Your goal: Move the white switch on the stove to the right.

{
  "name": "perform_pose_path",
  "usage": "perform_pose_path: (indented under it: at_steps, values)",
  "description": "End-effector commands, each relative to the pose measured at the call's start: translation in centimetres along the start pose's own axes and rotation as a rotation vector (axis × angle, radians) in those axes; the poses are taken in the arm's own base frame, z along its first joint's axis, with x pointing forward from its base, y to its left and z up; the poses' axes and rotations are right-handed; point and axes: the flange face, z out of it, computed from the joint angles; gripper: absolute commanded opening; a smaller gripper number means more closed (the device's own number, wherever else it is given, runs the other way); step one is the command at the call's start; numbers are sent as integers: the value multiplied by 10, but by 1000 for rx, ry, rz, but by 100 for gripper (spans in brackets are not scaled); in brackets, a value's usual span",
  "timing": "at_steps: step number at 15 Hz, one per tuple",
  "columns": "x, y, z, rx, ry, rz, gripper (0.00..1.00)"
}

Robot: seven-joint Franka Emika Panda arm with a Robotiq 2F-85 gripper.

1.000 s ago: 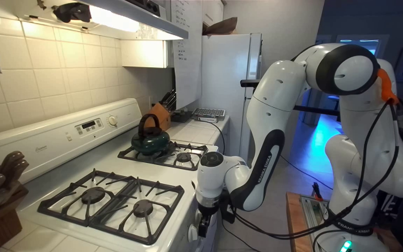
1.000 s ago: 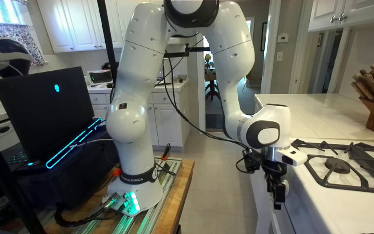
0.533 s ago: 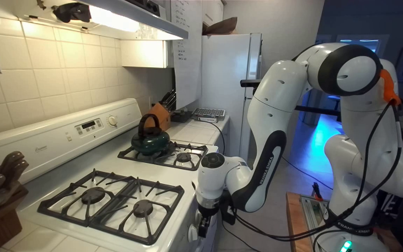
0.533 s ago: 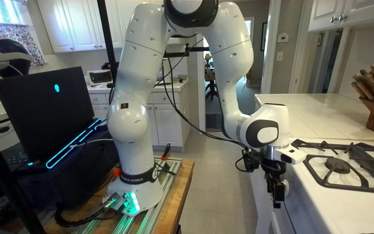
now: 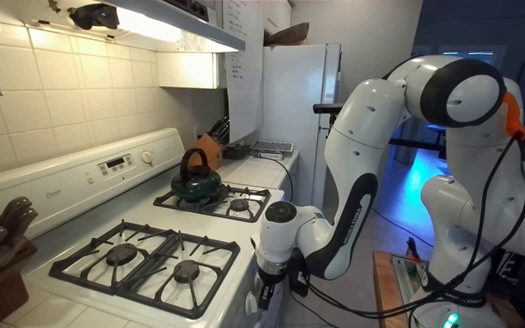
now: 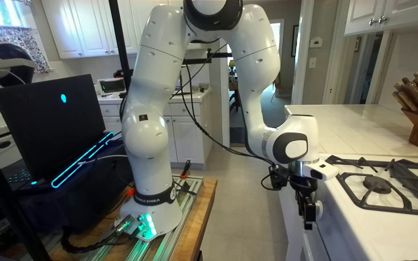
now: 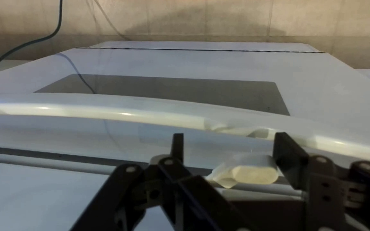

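Worktop (image 6: 350, 127) in pale tile flanks the stove (image 5: 167, 218), a white fridge (image 5: 294, 91) beyond it. At the stove's front, the tool (image 7: 229, 144) gapes wide, gripping nothing, a white knob (image 7: 255, 175) showing between its fingers (image 7: 287, 157).

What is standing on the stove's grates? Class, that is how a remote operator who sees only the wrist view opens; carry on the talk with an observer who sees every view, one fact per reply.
Observer: In an exterior view, a dark green kettle stands on the grate farther from that camera.
Operator: I see a white knob in the gap of my open gripper. Is there another higher up?
Observer: Yes: in an exterior view, a round knob sits on the back panel, right of the display.
Operator: And what is the arm mounted on?
Observer: In an exterior view, its base is on a wooden-topped stand, with floor between that and the stove.
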Motion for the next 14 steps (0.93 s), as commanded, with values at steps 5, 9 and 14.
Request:
perform_pose_path:
  at_steps: [5, 9, 14]
  values:
    - [13, 8, 1, -21, 91, 47, 100]
    - [9, 6, -1, -18, 109, 124, 100]
    - [6, 8, -4, -8, 134, 172, 100]
